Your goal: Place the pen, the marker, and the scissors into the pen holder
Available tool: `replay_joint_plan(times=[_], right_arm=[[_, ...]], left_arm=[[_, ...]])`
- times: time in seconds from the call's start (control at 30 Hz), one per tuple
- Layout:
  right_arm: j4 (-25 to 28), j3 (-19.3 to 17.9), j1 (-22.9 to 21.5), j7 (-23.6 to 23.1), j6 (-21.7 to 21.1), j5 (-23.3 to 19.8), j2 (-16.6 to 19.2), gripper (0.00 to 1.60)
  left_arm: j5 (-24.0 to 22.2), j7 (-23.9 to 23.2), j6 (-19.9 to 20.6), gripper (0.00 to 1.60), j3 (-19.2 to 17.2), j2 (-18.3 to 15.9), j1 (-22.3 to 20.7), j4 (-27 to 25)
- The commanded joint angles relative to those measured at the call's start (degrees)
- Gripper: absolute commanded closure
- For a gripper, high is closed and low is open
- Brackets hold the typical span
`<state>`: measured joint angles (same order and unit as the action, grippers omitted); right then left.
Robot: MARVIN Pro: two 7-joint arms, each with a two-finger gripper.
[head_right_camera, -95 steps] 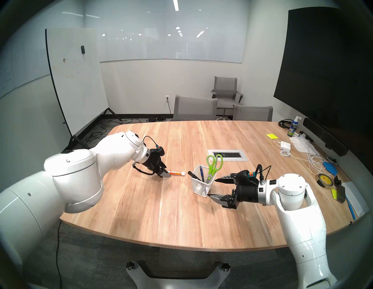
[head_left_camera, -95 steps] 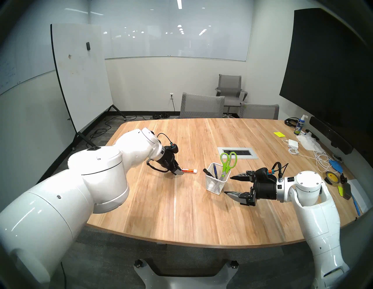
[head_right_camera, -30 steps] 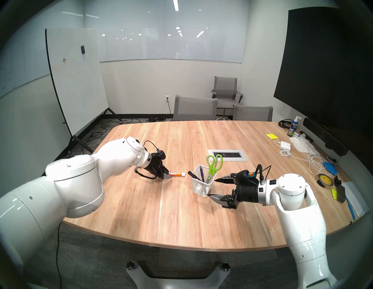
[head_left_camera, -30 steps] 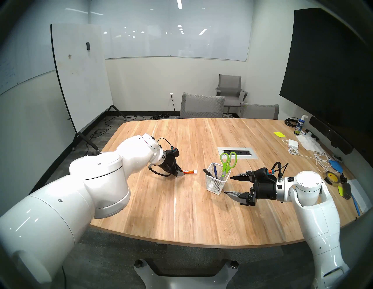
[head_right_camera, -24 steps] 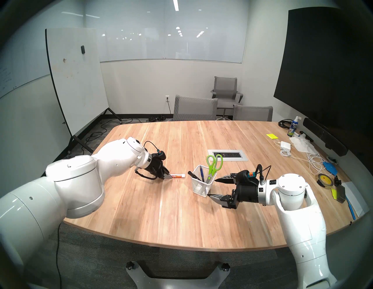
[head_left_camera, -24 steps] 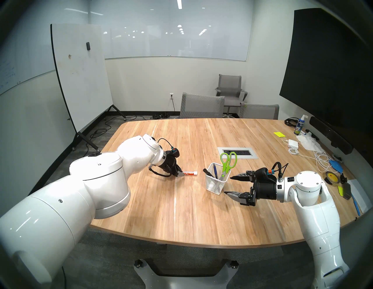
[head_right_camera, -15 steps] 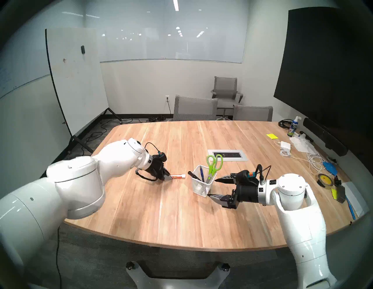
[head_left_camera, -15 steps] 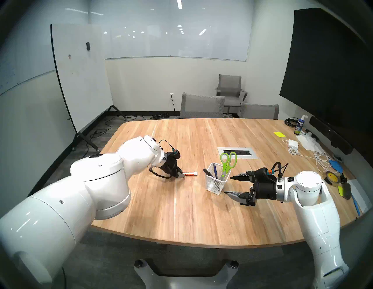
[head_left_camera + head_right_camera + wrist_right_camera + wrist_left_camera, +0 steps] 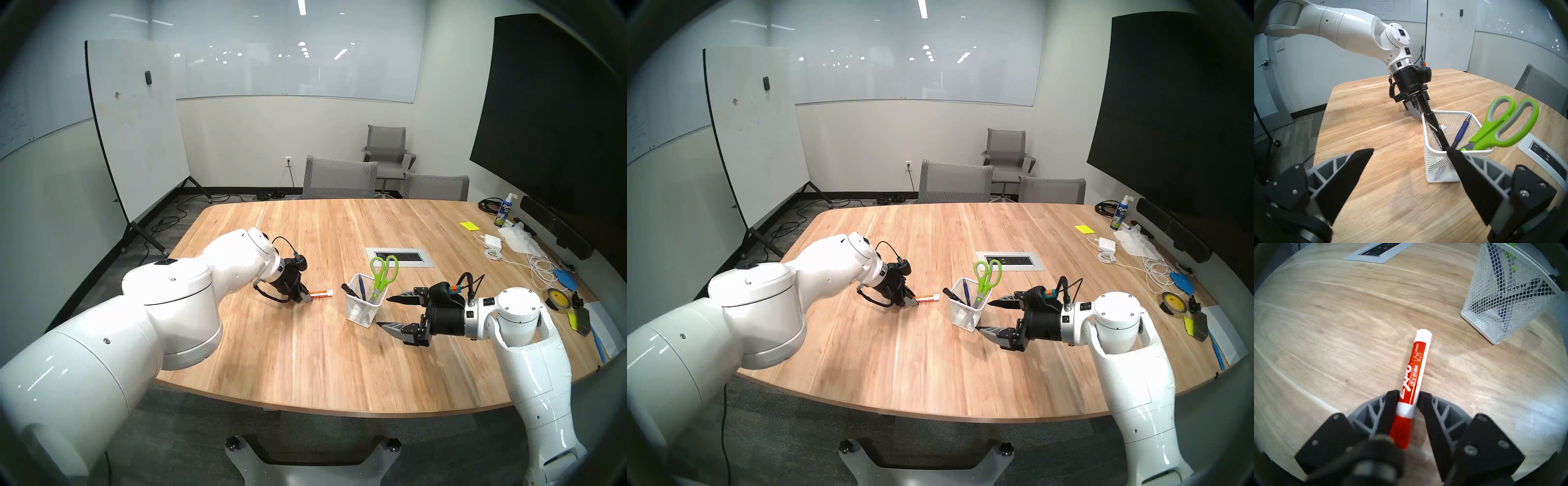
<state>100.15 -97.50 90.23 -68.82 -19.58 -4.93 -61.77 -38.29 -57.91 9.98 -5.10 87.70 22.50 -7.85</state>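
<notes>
Now the left gripper (image 9: 1407,400) has its fingers on both sides of the red-and-white marker (image 9: 1414,368), closing on it near the red cap end, while the marker lies on the table (image 9: 305,356) with its white end pointing toward one o'clock in the left wrist view. From the head, the holder (image 9: 364,310) stands at three o'clock of that marker, well apart from it. Inside the holder lean the scissors (image 9: 383,273), green handles up, the blue pen (image 9: 1460,132) and a black marker (image 9: 1434,127) that tips over the rim. At three o'clock of the holder, the right gripper (image 9: 385,312) hangs with its fingers spread wide and empty, one fingertip (image 9: 1452,152) just beside the holder's rim.
</notes>
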Motion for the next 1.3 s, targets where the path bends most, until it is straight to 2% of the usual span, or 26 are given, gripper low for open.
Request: replay_joint_plan(times=[0.0, 0.3, 0.53, 0.73, 1.0, 1.27], right_arm=[[0.7, -0.1, -0.6, 0.0, 0.0, -0.2, -0.1, 0.0], [0.8, -0.1, -0.6, 0.0, -0.1, -0.2, -0.1, 0.0], [0.9, -0.2, -0.5, 0.0, -0.2, -0.2, -0.1, 0.0], [0.9, -0.2, -0.5, 0.0, -0.2, -0.2, -0.1, 0.0], [0.9, -0.2, -0.5, 0.0, -0.2, -0.2, -0.1, 0.0], [0.9, -0.2, -0.6, -0.1, -0.2, -0.2, -0.1, 0.0]], left_arm=[[0.5, -0.8, 0.1, 1.6, 0.7, 1.8, 1.5, -0.7], [-0.5, -3.5, -2.2, 1.6, -0.4, 1.9, 0.8, -1.9], [-1.2, -9.5, -5.3, 1.6, -1.5, 0.9, 0.2, -2.8], [-1.9, -12.7, -6.0, 1.6, -2.4, -1.8, 0.5, -4.0], [-1.9, -13.2, -5.3, 1.6, -2.7, -4.2, 0.8, -6.8], [-2.3, -14.2, -4.8, 1.6, -3.4, -8.1, 0.3, -11.1]])
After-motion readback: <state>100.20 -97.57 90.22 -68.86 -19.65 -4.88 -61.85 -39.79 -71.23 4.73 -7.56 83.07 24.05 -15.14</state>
